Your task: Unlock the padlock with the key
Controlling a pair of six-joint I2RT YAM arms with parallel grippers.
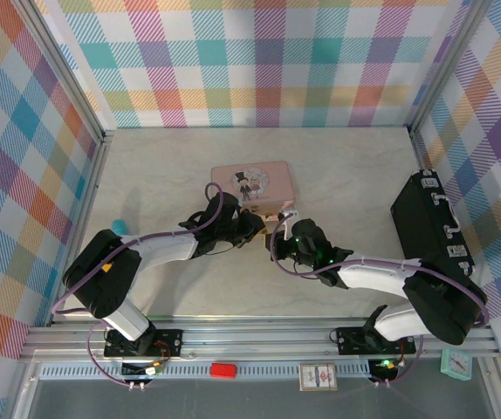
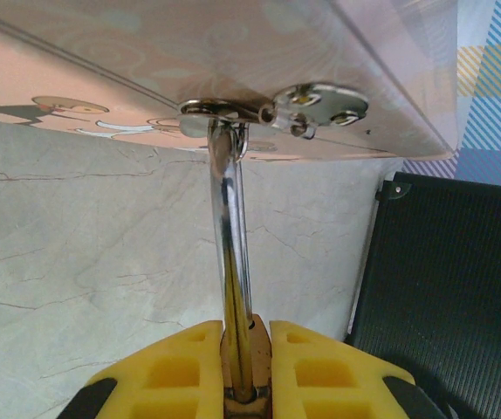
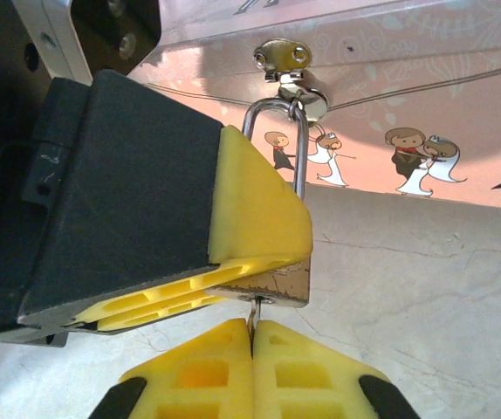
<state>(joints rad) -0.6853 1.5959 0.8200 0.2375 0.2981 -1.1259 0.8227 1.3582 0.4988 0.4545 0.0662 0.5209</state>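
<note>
While my left gripper pinches the padlock by its little brass body, the thin silver shackle runs straight out ahead of those fingertips and hooks through the clasp on the pink tin. So the lock hangs off the tin's side, just beyond my left fingertips, with the yellow pads tight on both sides of it.

Over to my right gripper: the jaws are pressed together, and caught in the seam between the pads is the key. Only a thin grey sliver of it pokes out past the tips. That sliver points at the flat end of the brass body, directly ahead of my right fingertips, and its tip sits right at the keyhole. Whether it has actually gone in, I can't tell.

From the right wrist, my left finger looms as a big black and yellow block just above my right tips, covering most of the lock. From above, both grippers meet nose to nose at the near edge of the tin. The marbled table lies under the lock, and a black case stands off to the right of my left fingers.
</note>
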